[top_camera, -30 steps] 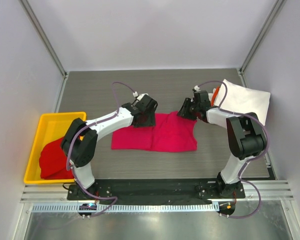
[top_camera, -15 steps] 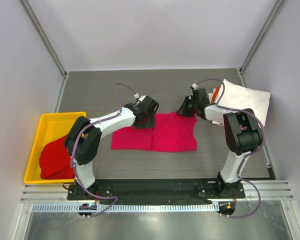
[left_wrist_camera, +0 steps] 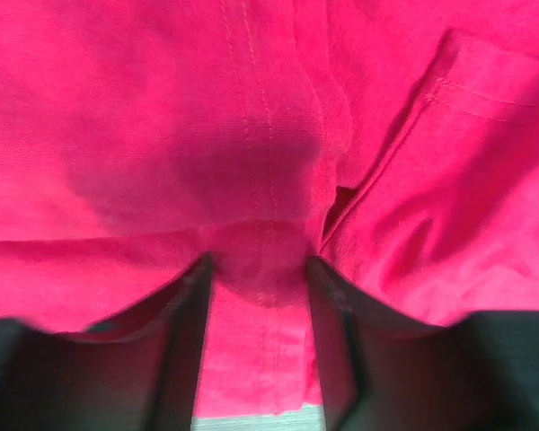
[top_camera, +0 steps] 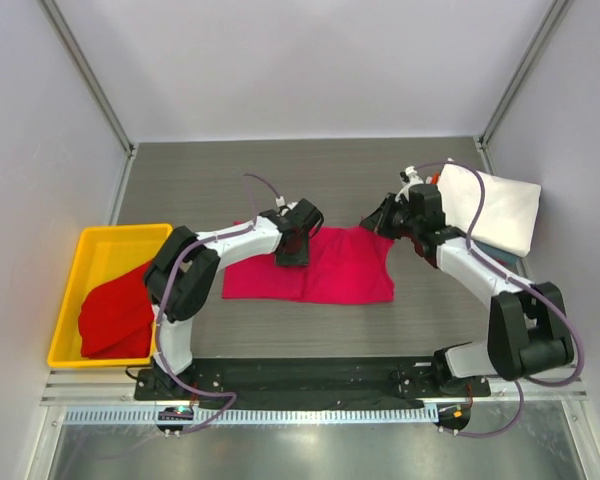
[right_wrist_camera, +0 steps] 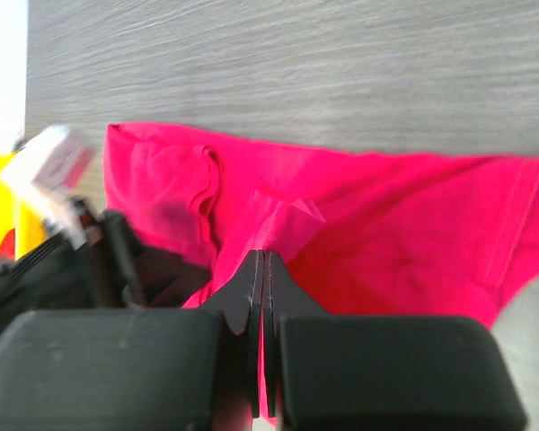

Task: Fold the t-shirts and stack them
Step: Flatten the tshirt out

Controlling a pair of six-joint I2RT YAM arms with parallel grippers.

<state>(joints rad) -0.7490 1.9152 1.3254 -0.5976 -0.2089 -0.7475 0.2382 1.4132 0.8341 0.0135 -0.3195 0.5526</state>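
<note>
1. Table (top_camera: 210,180): grey wood-grain top with pale walls on three sides. Both arms are bolted at its near edge.

2. Magenta-pink t-shirt (top_camera: 330,275): lies mostly flat at the middle of the table, between the two arms. It forms a broad rectangle with its long side running left to right. The far edge is disturbed at one place, under the right fingers. A stitched seam and a sleeve hem show in the left wrist view (left_wrist_camera: 162,135).

3. Yellow tray (top_camera: 105,260): sits at the left edge of the table, well apart from the magenta-pink t-shirt.

4. White t-shirt (top_camera: 495,210): a folded slab at the far right corner of the table, just behind the right arm.

5. Red t-shirt (top_camera: 115,315): lies crumpled in the near part of the yellow tray.

6. Left fingers (top_camera: 293,255): down on the magenta-pink t-shirt, well in from its far edge and left of its middle. They stand apart, one on each side of a raised ridge of cloth that bulges up between them.

7. Right fingers (top_camera: 370,224): at the far right corner of the magenta-pink t-shirt. They are pressed together (right_wrist_camera: 262,260), pinching a small peak of the cloth, and pink shows in the slit between them.
</note>
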